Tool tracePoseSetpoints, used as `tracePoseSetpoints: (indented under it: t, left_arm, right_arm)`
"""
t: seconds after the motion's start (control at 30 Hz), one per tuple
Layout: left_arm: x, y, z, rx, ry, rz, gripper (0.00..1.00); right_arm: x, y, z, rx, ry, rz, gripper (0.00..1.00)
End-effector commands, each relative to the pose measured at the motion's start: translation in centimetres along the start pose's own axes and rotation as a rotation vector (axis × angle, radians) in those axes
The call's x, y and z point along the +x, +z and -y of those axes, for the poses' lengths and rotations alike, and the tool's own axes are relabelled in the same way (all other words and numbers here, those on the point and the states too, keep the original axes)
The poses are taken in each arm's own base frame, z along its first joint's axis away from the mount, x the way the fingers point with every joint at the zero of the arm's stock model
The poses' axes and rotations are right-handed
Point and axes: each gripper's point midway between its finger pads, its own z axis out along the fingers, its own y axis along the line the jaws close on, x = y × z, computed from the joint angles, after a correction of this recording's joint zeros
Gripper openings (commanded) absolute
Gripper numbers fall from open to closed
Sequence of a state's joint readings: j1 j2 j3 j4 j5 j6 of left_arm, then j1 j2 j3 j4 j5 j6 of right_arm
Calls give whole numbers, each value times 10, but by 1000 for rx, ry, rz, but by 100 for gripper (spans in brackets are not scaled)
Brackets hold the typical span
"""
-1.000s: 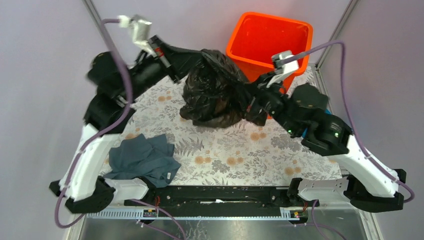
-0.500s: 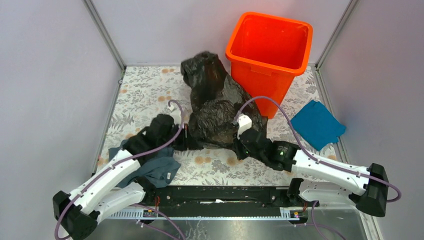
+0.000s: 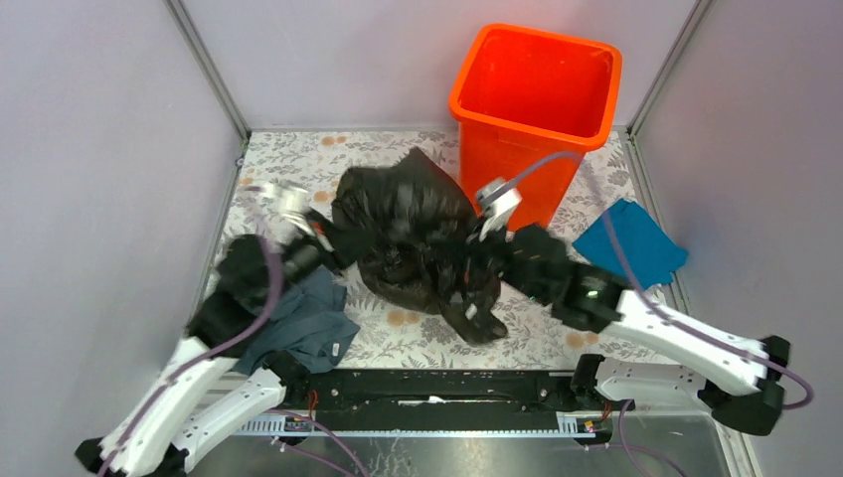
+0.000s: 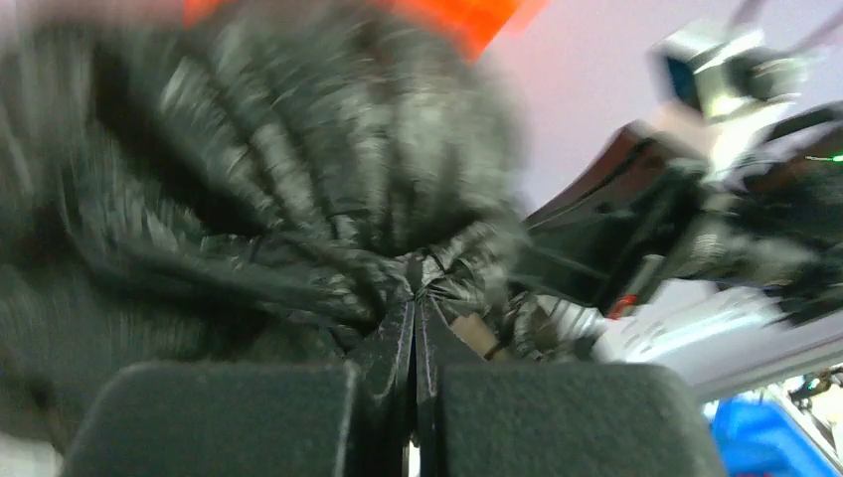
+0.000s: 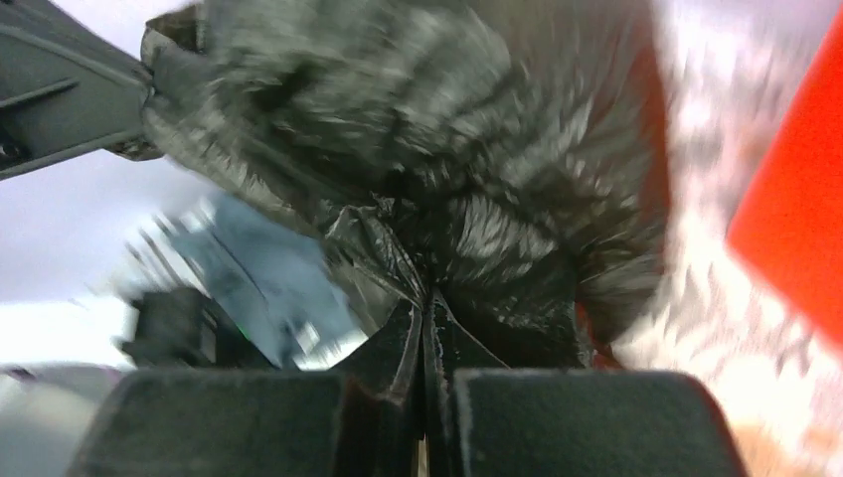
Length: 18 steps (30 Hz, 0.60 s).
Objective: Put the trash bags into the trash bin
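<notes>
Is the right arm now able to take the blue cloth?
Probably not yet: the right gripper is shut on the bag. The blue cloth lies uncovered beside that arm, so after letting go, likely yes.

Top external: looks steeply down from above the near edge of the table (image 3: pixel 288 164), far enough to take in all of it; left and right wrist: face forward, very near, blurred; share with it the trash bags (image 3: pixel 408 224) and a sliver of trash bin (image 3: pixel 517 169).
</notes>
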<state>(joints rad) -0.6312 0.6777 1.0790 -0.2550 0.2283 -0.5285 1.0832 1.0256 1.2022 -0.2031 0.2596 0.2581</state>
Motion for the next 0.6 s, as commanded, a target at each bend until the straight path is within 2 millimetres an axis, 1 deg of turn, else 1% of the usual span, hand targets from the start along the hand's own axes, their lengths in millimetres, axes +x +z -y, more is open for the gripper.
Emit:
tracePoseSetpoints:
  t: [0.0,0.03,0.07,0.1,0.13,0.17,0.23,0.3,0.33,0.4,0.43,0.47,0.5,0.53,0.57]
  left_arm:
    - [189,-25,-110,-363,-285,-392,0]
    - [201,-34,-115,-385,-293,-419,0]
    - [200,-39,-117,-401,-275,-425,0]
    - [187,-39,-115,-404,-236,-407,0]
    - [168,-35,-111,-402,-192,-379,0]
    - [136,-28,-99,-378,-144,-327,0]
    - [88,-13,-78,-330,-70,-268,0]
    - [51,2,-56,-272,-33,-235,0]
    - [37,8,-47,-245,-26,-216,0]
    - [12,18,-30,-188,-18,-164,0]
    - [4,22,-25,-167,-13,-140,0]
    - [-3,25,-22,-156,-7,-115,0]
    - [-8,27,-22,-154,-3,-97,0]
    - [-10,30,-23,-159,1,-89,0]
    - [-9,33,-25,-160,6,-92,0]
  right_arm:
    - [197,6,43,134,129,-413,0]
    - [213,1,47,146,143,-445,0]
    - [218,-3,53,165,135,-458,0]
    - [210,-4,56,182,109,-445,0]
    - [195,-4,58,194,68,-424,0]
    - [172,-2,57,194,27,-387,0]
    - [124,2,52,194,-54,-318,1]
    - [83,4,50,214,-119,-270,3]
    - [68,4,50,226,-145,-257,5]
    - [53,0,55,268,-186,-257,11]
    - [54,-4,62,305,-191,-270,19]
    - [60,-10,68,336,-188,-295,32]
    - [69,-16,71,349,-178,-326,45]
    - [82,-23,72,338,-161,-361,59]
    - [93,-31,70,312,-136,-386,71]
